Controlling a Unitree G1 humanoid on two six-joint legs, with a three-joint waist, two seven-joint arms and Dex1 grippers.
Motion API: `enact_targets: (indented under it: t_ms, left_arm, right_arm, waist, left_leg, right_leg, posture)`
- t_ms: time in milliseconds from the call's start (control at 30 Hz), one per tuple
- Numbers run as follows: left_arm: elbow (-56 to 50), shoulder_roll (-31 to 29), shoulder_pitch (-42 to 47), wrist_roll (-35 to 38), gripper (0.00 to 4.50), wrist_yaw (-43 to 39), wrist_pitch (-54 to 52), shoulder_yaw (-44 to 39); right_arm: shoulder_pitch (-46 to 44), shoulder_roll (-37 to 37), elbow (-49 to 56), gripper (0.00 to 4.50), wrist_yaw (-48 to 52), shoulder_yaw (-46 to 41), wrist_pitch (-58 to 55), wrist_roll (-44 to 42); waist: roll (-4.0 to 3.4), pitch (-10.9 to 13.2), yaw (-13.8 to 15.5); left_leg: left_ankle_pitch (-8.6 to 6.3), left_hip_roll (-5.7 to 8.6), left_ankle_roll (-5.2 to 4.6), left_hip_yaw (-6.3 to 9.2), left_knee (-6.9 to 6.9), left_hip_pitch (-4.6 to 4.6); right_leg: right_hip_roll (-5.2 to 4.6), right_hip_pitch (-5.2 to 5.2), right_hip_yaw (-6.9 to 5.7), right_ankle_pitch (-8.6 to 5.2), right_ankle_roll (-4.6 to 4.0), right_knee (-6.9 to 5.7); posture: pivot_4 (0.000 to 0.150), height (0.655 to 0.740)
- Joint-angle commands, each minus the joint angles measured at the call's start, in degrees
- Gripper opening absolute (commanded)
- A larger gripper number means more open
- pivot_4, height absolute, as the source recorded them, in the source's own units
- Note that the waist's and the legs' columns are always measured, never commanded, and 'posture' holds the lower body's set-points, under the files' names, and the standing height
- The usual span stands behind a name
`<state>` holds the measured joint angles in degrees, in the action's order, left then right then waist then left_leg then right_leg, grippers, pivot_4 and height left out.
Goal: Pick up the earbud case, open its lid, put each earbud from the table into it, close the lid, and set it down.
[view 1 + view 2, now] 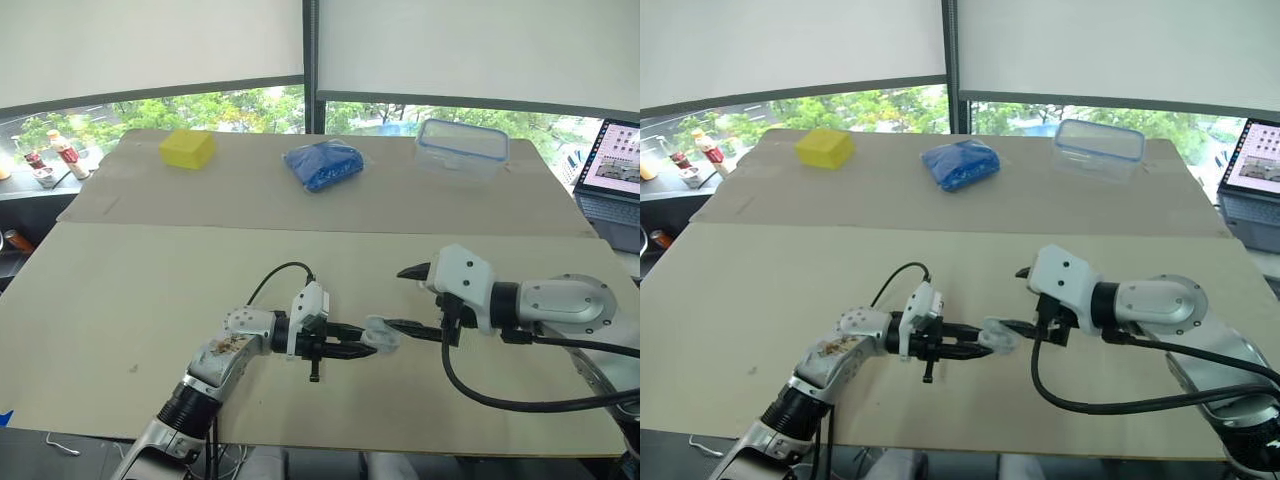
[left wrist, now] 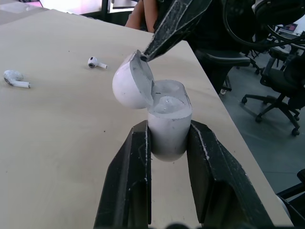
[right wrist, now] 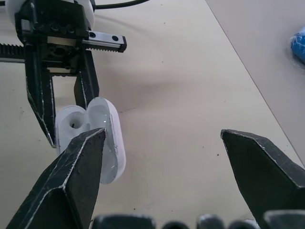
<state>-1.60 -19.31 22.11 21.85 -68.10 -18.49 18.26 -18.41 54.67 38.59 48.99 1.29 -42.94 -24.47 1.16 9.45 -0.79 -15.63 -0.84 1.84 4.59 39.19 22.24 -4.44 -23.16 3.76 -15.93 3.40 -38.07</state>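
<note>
Near field, head views: the left gripper (image 1: pixel 360 348) reaches in towards the middle of the table's (image 1: pixel 150 290) front half, and the right gripper (image 1: pixel 405 297) faces it from the robot's right. The earbud case (image 1: pixel 381 335) sits between the two and looks to be held off the surface.

Left wrist view adds the grasp detail. Both left fingers (image 2: pixel 136 162) are clenched on the lower body of the case, one on each side. The case stands upright between them. The lid (image 2: pixel 129 86) is swung open on its hinge and tilted to one side. The tip of a right finger (image 2: pixel 174 24) touches the lid's upper edge. The exposed interior looks pale and empty.

Right wrist view adds the other side. The right jaws are spread wide and grasp nothing. One fingertip (image 3: pixel 90 143) overlaps the case, the other stands well apart from it. A dark socket hole (image 3: pixel 74 124) shows in the case body.

Mid field, left wrist view: two white earbuds lie on the table beyond the case and apart from each other, one earbud (image 2: pixel 96 62) closer to the lid and the other earbud (image 2: pixel 15 78) further out. Both are loose and untouched.

Far field, head views: on the rear board, robot's left to right, are a yellow sponge (image 1: pixel 187 148), a blue bag (image 1: pixel 323 164) and a clear lidded container (image 1: pixel 462 148). An open laptop (image 1: pixel 615 175) sits at the far right edge.
</note>
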Motion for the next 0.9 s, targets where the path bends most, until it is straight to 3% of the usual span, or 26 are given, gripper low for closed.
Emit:
enact_targets:
  t_ms: [33, 167, 300, 433, 567, 700, 900]
  left_arm:
    - [-1.10, 1.06, -0.71, 0.44, 0.56, 1.39, 3.62, -1.91]
    - [0.37, 1.84, -2.36, 0.03, 0.56, 4.47, 8.73, -5.41]
    - [0.57, 1.02, -4.85, 0.18, 0.56, 7.51, 10.92, -9.38]
    - [1.42, -0.12, -6.34, 0.34, 0.56, 9.99, 12.69, -13.28]
    - [3.45, -1.65, -7.23, 0.14, 0.56, 11.04, 15.12, -16.71]
    - [4.58, -2.86, -8.04, -0.23, 0.56, 11.06, 16.68, -17.77]
    - [4.67, -3.38, -8.22, -1.17, 0.56, 11.93, 17.62, -17.86]
  right_arm:
    - [2.05, 0.45, 2.83, 4.25, 0.05, -5.76, -0.33, -2.65]
    - [10.17, -1.71, 3.00, 4.25, -1.37, -13.48, 5.67, -0.80]
    - [23.74, -7.45, 1.70, 4.25, -2.27, -22.41, 11.22, 0.43]
    - [35.16, -15.17, -4.08, 4.25, -5.43, -28.44, 23.54, 6.61]
    - [44.81, -22.55, -10.48, 4.25, -6.43, -34.89, 32.51, 7.23]
    - [50.92, -24.98, -17.14, 4.50, -5.41, -38.18, 38.86, 7.98]
    - [53.70, -24.69, -21.10, 4.50, -5.49, -39.08, 40.98, 7.37]
  waist:
    - [0.00, 0.00, 0.03]
    - [0.01, 0.00, 0.22]
    - [0.02, -0.01, 0.54]
    - [0.01, -0.01, 0.48]
    - [-0.01, -0.02, 0.26]
    - [-0.03, -0.03, -0.13]
    - [-0.06, -0.05, -0.33]
  left_leg:
    - [0.00, 0.00, 0.00, 0.00, 0.00, 0.00]
    - [0.00, 0.00, 0.00, 0.00, 0.00, 0.01]
    - [0.00, -0.01, -0.01, 0.02, 0.00, -0.01]
    - [0.00, 0.02, 0.00, -0.03, 0.00, -0.10]
    - [0.00, -0.01, 0.00, -0.04, -0.02, -0.18]
    - [0.00, 0.01, 0.00, -0.07, -0.08, -0.20]
    - [0.00, -0.04, 0.00, -0.12, -0.13, -0.35]
  right_leg:
    - [0.00, 0.00, 0.00, 0.00, 0.00, 0.00]
    - [-0.01, 0.01, 0.00, 0.00, 0.00, 0.01]
    - [0.00, 0.04, -0.01, 0.00, 0.00, 0.02]
    - [-0.03, 0.09, 0.05, 0.01, 0.01, -0.02]
    - [0.01, 0.13, 0.05, 0.00, 0.01, -0.04]
    - [-0.01, 0.14, 0.09, 0.00, 0.01, 0.00]
    - [0.04, 0.21, 0.14, 0.00, -0.02, -0.04]
  posture:
    - [0.150, 0.6909]
    - [0.150, 0.6909]
    - [0.150, 0.6909]
    - [0.150, 0.6909]
    - [0.150, 0.6909]
    - [0.150, 0.6909]
    - [0.150, 0.6909]
